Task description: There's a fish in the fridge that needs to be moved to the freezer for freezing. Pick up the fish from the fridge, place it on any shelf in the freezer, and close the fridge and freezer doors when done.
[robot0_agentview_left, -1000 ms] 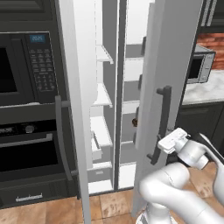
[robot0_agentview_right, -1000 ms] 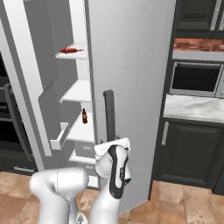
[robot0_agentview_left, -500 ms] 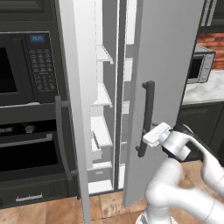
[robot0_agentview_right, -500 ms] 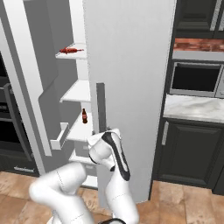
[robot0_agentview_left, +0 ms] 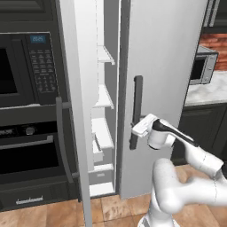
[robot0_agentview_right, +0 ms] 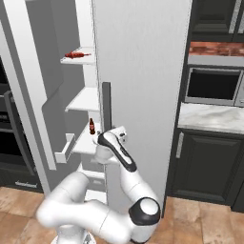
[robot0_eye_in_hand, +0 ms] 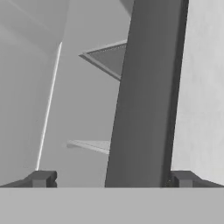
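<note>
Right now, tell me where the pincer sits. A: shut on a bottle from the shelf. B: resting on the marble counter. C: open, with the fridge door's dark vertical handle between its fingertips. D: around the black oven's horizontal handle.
C: in the hand view the dark bar handle rises between the two spread fingertips of the pincer, not clamped.

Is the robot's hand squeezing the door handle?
No, the gripper is open, its fingertips standing apart on either side of the dark door handle.
</note>
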Tool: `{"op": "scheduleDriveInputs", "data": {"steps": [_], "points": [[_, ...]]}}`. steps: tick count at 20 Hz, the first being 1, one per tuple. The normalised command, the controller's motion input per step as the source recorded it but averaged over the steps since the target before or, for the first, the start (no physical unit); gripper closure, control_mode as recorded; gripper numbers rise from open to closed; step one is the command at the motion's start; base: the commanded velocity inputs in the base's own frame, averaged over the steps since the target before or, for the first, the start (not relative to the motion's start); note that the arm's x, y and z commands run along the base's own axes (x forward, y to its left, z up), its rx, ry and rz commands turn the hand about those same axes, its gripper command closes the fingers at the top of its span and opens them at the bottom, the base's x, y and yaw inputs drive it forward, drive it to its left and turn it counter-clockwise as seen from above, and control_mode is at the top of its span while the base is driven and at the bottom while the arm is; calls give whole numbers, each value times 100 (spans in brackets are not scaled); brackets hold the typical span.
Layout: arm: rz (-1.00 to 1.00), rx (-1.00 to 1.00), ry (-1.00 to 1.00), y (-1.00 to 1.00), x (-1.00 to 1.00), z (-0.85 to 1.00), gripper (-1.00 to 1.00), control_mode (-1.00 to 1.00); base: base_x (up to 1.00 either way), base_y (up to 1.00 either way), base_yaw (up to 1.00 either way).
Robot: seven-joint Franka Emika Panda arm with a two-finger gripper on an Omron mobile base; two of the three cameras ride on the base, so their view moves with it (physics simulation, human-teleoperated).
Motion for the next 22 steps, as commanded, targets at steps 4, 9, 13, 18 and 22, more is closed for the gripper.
{"op": "scheduleDriveInputs", "data": {"steps": [4, 9, 13, 18, 22], "points": [[-4, -1, 0, 72, 75, 0, -100, -100, 0, 0, 0], [-2, 0, 0, 47, 79, 0, -100, -100, 0, 0, 0], [0, 0, 0, 10, 33, 7, -100, -100, 0, 0, 0], [0, 0, -1, 0, -6, 46, -100, -100, 0, 0, 0], [0, 0, -13, 2, -9, 81, -100, -100, 0, 0, 0]]}}
